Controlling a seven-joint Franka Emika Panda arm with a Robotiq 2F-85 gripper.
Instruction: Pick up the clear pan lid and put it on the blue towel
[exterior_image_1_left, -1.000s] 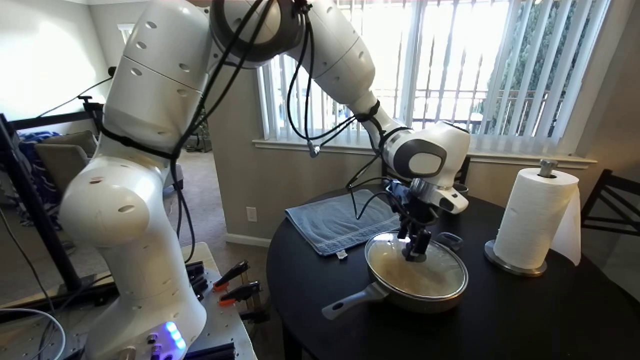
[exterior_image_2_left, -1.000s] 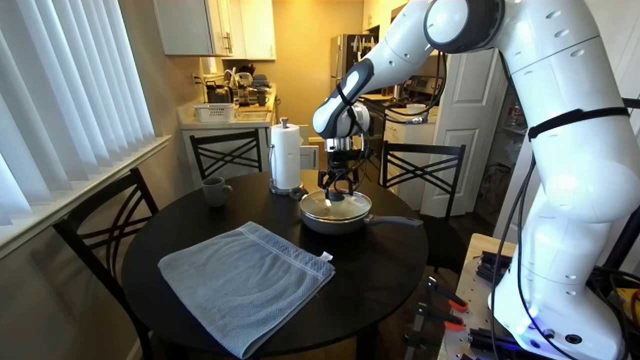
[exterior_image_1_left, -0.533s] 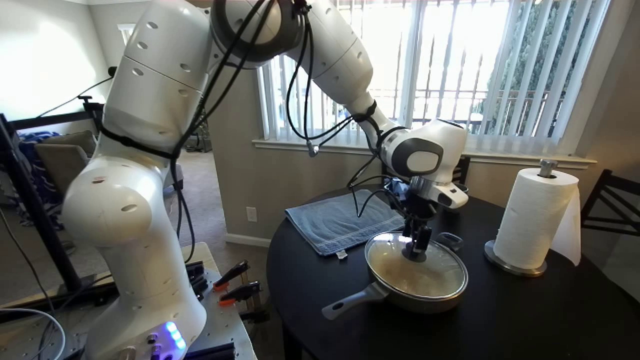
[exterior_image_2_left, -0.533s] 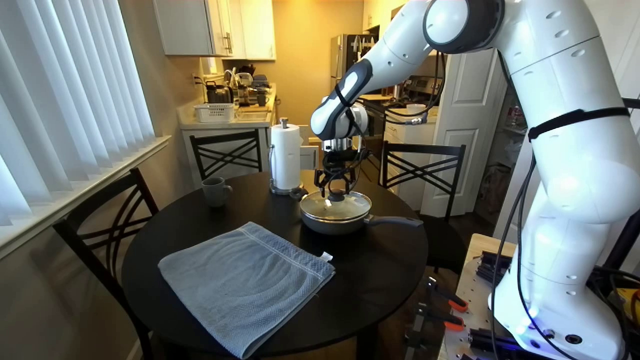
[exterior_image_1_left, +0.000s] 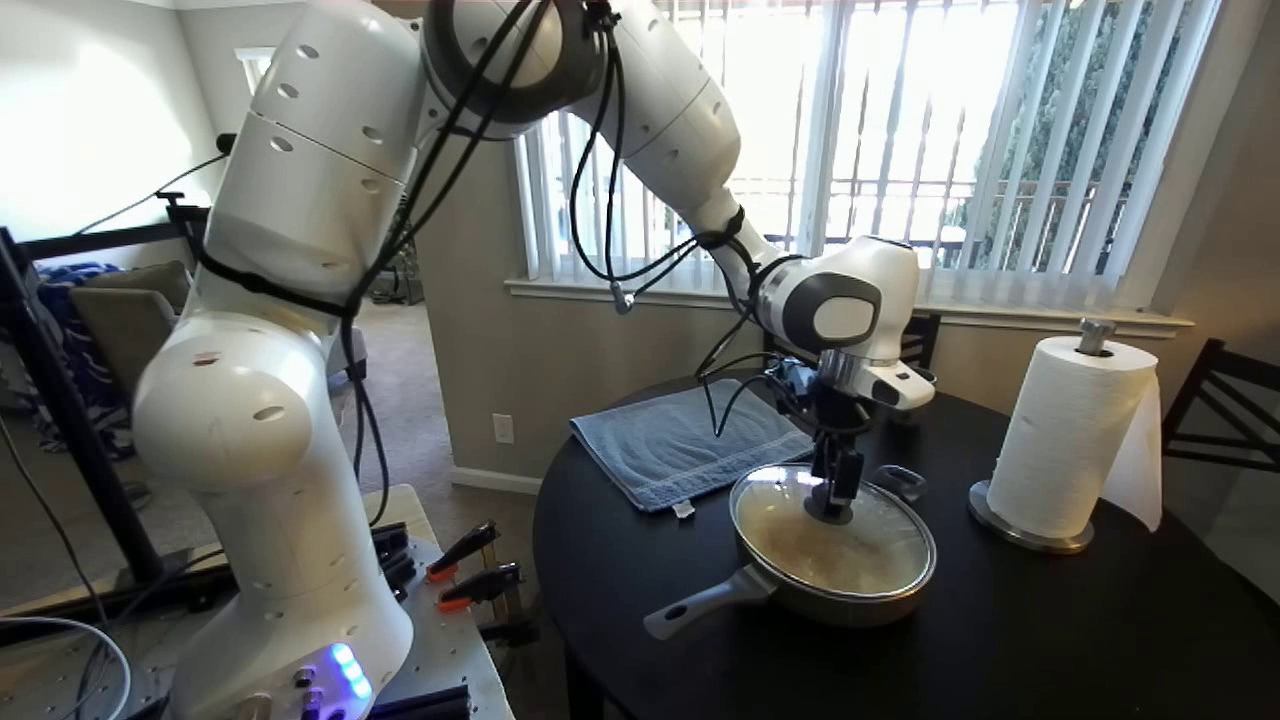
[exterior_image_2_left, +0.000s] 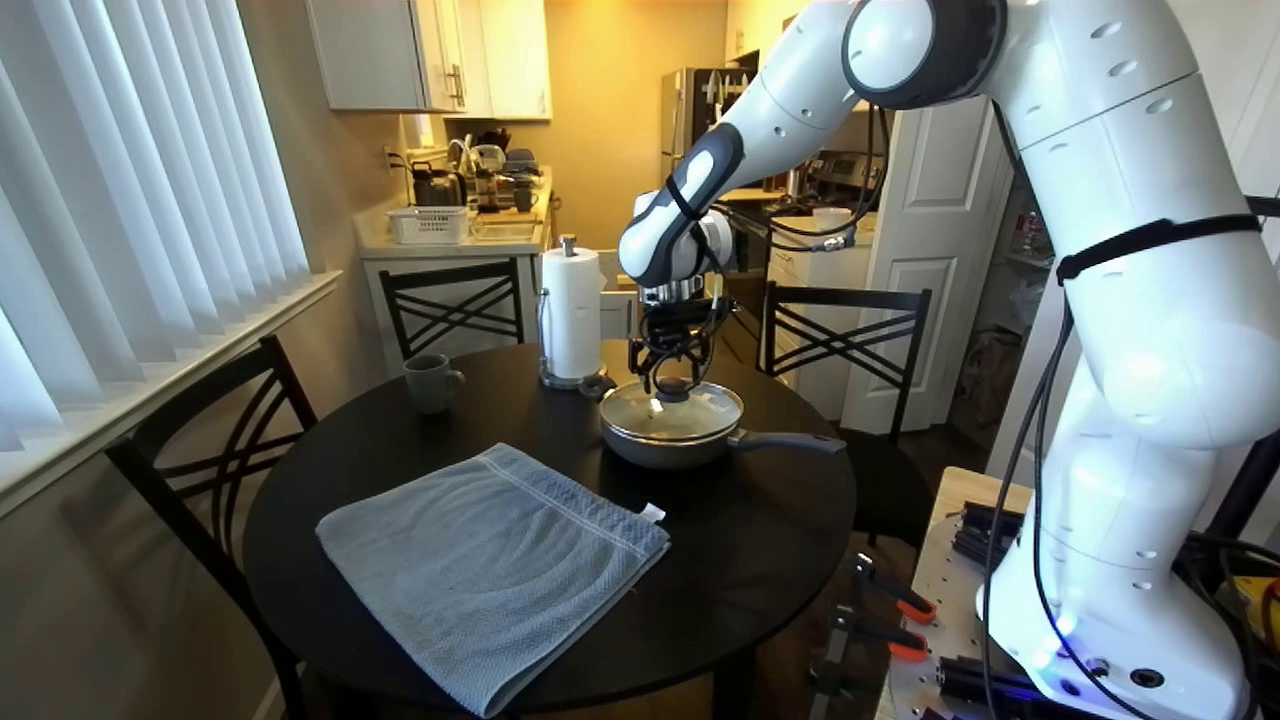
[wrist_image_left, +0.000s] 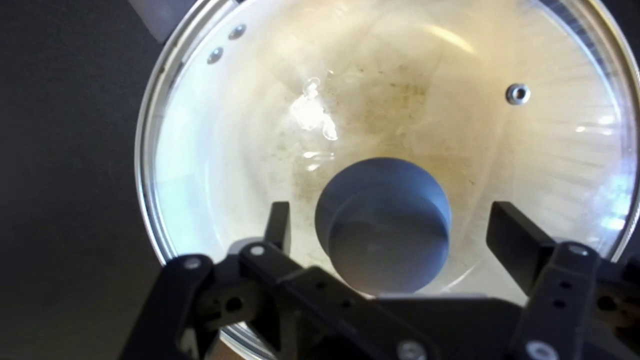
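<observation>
At the lower centre of the wrist view, the knob (wrist_image_left: 387, 245) of the lid (wrist_image_left: 390, 125) is positioned between the two pads (wrist_image_left: 515, 242) of the claw (wrist_image_left: 392, 232). The claw is spread; a gap is seen on either side of the knob, and nothing is gripped. The lid is seated on the pan (exterior_image_1_left: 835, 608), lower right of centre in an exterior view; the towel (exterior_image_2_left: 490, 560) is laid flat on the tabletop (exterior_image_2_left: 735, 560), lower left of centre in an exterior view.

The step in hand is judged to be alignment for the grasp. The knob appears slightly nearer the pad at left of frame, so centring should be trimmed before closure. Pad depth relative to the knob cannot be told; the knob's flanks should be straddled without the lid being pressed. Closure should be applied slowly and evenly, since a rounded knob could slip if caught by its top edge alone. The lid should then be raised vertically clear of the pan before being carried to the towel.
</observation>
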